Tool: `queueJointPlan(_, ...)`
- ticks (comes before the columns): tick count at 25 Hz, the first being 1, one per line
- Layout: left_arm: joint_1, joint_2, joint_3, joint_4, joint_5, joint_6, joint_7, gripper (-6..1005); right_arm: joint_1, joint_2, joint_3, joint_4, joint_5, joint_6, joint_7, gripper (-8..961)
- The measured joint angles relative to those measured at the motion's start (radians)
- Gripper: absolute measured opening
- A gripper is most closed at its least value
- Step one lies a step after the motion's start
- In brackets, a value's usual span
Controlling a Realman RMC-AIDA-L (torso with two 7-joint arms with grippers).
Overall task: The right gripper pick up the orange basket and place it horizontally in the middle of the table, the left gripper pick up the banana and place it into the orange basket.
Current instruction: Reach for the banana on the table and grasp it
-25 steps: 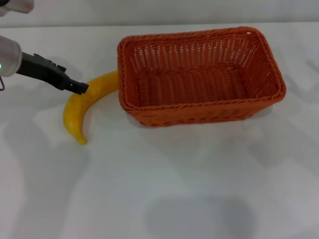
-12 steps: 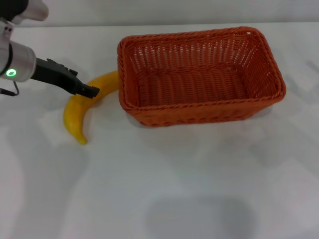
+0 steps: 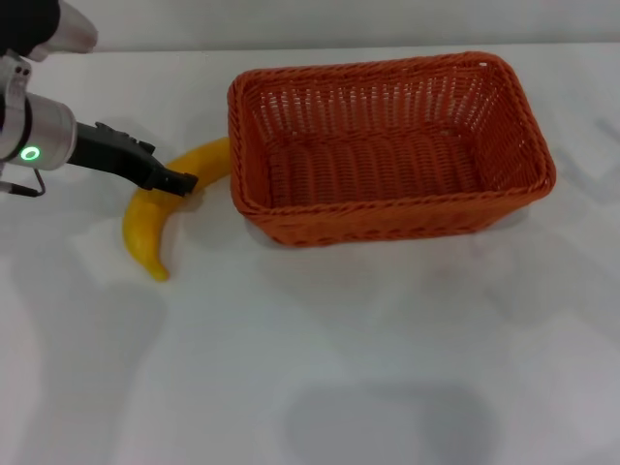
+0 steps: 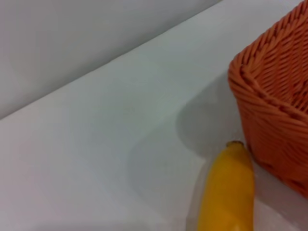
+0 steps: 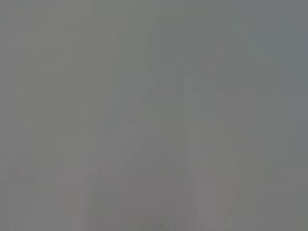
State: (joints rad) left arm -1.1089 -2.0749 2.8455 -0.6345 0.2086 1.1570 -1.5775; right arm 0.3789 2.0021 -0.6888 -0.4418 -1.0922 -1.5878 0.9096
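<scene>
Banana (image 3: 147,221) lies on the bench (image 3: 387,368) toward its left edge, one end touching the orange basket (image 3: 387,145), which already sits lengthwise across the far middle. Your left tool (image 3: 182,182) has slid further along over the last second, from above the banana's near side to right over its upper half, closer to the basket wall. You are lined up for the pick, but not yet gripping; whether the left tool's fingers are parted I cannot tell. Your right tool is out of sight. Watch the basket wall as you descend.
</scene>
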Motion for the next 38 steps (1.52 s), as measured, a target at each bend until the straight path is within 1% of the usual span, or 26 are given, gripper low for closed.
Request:
queueJointPlan(12, 0.008, 0.001, 0.0, 0.038, -0.003, -0.031, 0.003, 828, -0.002, 0.0, 0.0, -0.001, 0.0, -0.001, 0.011, 857)
queueJointPlan(31, 0.02, 0.001, 0.0, 0.04, -0.003, -0.048, -0.002, 813, -0.005, 0.0, 0.002, -0.003, 0.002, -0.001, 0.011, 857)
queueJointPlan(36, 0.022, 0.0, 0.0, 0.033, -0.006, -0.057, -0.011, 594, -0.008, 0.0, 0.005, -0.004, 0.004, -0.001, 0.011, 858)
queueJointPlan(38, 0.028, 0.0, 0.0, 0.031, -0.011, -0.06, -0.019, 522, -0.011, 0.0, 0.007, -0.005, 0.006, -0.001, 0.012, 858)
